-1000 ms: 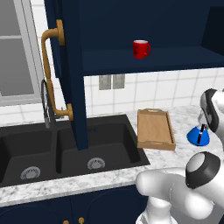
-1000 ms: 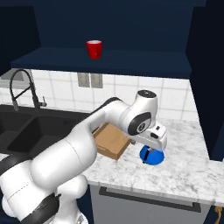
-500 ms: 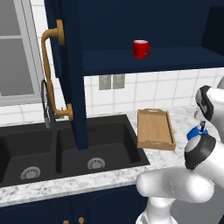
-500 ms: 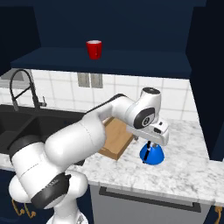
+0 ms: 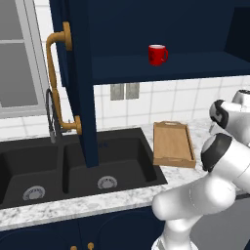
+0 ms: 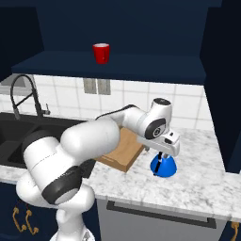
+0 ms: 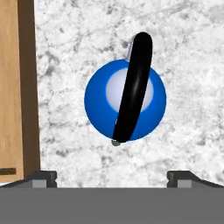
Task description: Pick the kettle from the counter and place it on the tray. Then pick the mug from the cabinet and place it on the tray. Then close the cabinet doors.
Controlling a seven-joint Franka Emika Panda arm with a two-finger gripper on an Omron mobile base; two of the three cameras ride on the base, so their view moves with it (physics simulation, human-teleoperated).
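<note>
Navy wall cabinet (image 5: 161,34) stands open above the marble desk (image 6: 202,183), its door (image 5: 78,83) swung out over the black sink (image 5: 73,171). On the desk lies the wooden tray (image 5: 172,144), and just beside it sits the blue kettle (image 7: 125,99). Above but short of the kettle's black handle (image 7: 132,87) hangs the claw (image 6: 160,158), its tips spread wide. Up on the cabinet shelf stands the red mug (image 5: 157,54).

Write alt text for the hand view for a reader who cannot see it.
Seen from straight above, a blue kettle with a black arched handle stands on the speckled marble counter. The wooden tray lies along the left edge, apart from it. The claw's two dark fingertips are spread wide at the bottom.
</note>
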